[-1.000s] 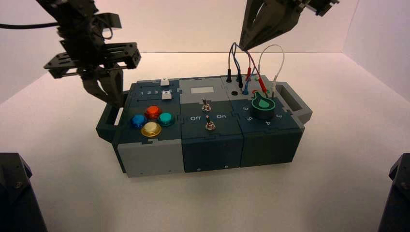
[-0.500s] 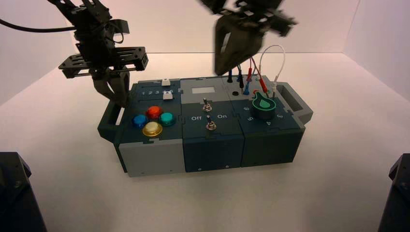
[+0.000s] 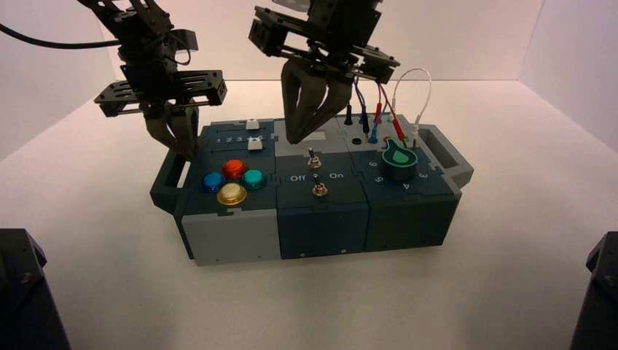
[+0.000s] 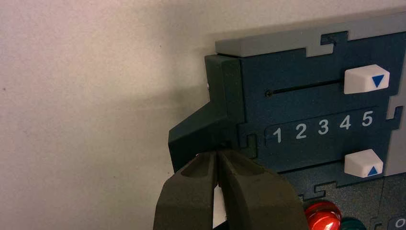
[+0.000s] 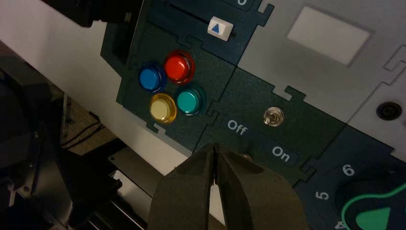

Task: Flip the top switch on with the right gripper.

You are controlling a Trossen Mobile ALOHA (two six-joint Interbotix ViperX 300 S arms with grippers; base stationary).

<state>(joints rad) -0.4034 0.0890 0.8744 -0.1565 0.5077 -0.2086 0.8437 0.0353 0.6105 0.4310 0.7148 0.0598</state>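
Observation:
The top switch (image 3: 311,155) is a small silver toggle on the box's middle panel, above the Off and On lettering; the right wrist view shows it too (image 5: 273,116). My right gripper (image 3: 293,138) hangs shut over the grey display panel (image 3: 306,137), its point just behind and to the left of the switch and apart from it. From the right wrist, the gripper's shut tips (image 5: 215,147) sit near the word Off, covering most of the lower toggle (image 5: 247,156). My left gripper (image 3: 187,153) is shut beside the box's left handle (image 4: 201,129).
Red (image 3: 233,168), blue (image 3: 212,181), teal (image 3: 252,179) and yellow (image 3: 231,194) buttons fill the left panel. Both white sliders (image 4: 366,79) (image 4: 363,163) sit by the 5. The green knob (image 3: 398,162) and looped wires (image 3: 379,109) stand right of the right gripper.
My right gripper has swung from high over the wires leftward and down to the display panel beside the top switch. My left gripper shifted slightly right by the handle.

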